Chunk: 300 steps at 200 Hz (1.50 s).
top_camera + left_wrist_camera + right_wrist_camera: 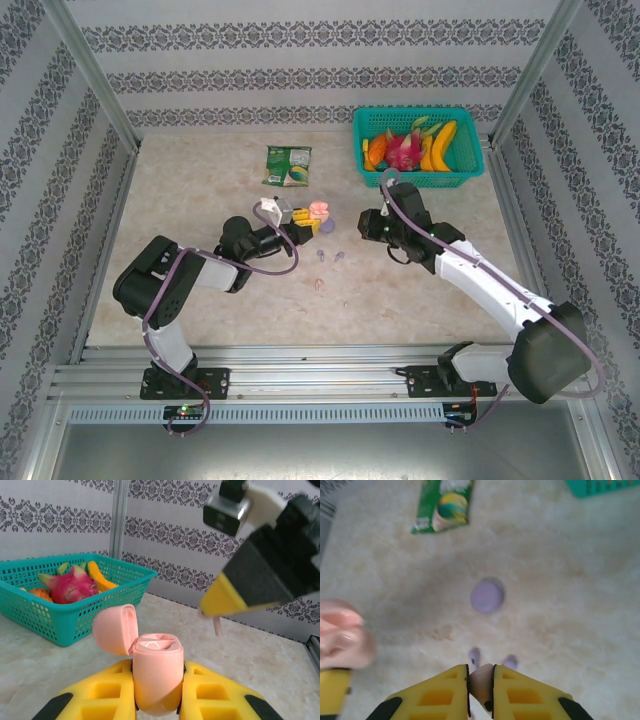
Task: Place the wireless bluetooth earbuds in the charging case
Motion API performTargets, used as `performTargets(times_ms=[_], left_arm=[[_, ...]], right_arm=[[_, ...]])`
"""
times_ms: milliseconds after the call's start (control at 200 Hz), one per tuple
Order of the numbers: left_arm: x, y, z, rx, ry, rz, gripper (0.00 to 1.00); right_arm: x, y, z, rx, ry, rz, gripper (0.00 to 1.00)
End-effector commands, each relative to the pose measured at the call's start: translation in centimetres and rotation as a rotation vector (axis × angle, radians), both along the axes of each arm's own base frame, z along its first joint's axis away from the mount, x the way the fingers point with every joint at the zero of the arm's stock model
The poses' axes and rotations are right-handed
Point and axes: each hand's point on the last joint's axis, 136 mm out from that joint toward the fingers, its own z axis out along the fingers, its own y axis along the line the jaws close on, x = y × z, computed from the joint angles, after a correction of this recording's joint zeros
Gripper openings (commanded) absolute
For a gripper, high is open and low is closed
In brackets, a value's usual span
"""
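The right gripper (481, 670), pinching seemingly a pink earbud (480, 681) (stem down), hung above-right of the open case (155, 677), which the left gripper (157, 666) clamped.

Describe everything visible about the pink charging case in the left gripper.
The pink charging case is a rounded, pale pink shell, smooth and slightly glossy like plastic. Its hinged lid is swung open to the left in the left wrist view, baring a recessed inner face; whether anything sits inside I cannot tell. It stands upright, clamped at its sides between the yellow fingers of the left gripper, near the middle of the table.
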Motion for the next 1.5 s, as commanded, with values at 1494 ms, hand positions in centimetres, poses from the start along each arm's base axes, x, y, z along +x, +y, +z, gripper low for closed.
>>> performTargets(times_ms=[1494], left_arm=[[0.8,-3.2,9.5,0.099,-0.404,0.068,0.0]], right_arm=[[3.2,6.3,11.0,0.287,-0.311,0.059,0.16]])
